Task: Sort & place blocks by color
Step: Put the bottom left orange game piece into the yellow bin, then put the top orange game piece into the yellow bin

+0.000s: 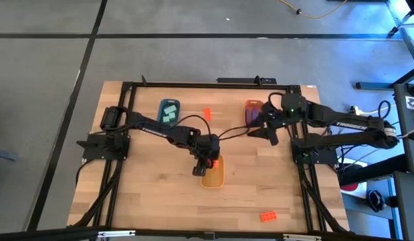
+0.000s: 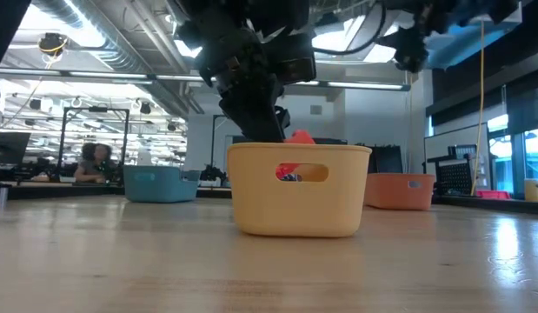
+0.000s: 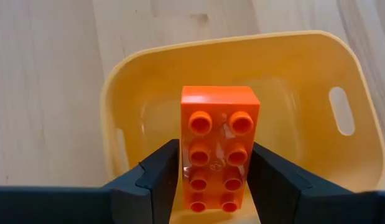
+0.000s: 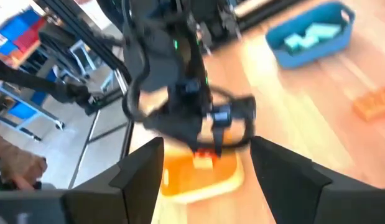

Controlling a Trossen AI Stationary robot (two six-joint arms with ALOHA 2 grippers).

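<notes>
Directly over the yellow tray (image 3: 117, 112): left gripper (image 3: 214, 177), fingers flanking an orange-red block (image 3: 218, 149), grip uncertain, long axis across the tray's width. Right gripper (image 4: 204, 168) open, nearer the orange tray (image 1: 253, 107).

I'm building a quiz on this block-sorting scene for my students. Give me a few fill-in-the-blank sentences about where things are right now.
1. The left gripper has an orange-red block between its fingers, over the ____ tray.
2. The mint-green blocks lie in the ____ tray.
3. The right gripper hovers near the ____ tray, which holds purple blocks.
4. Two orange-red blocks, one and another, lie loose on the ____.

Missing words: yellow; blue; orange; table
</notes>
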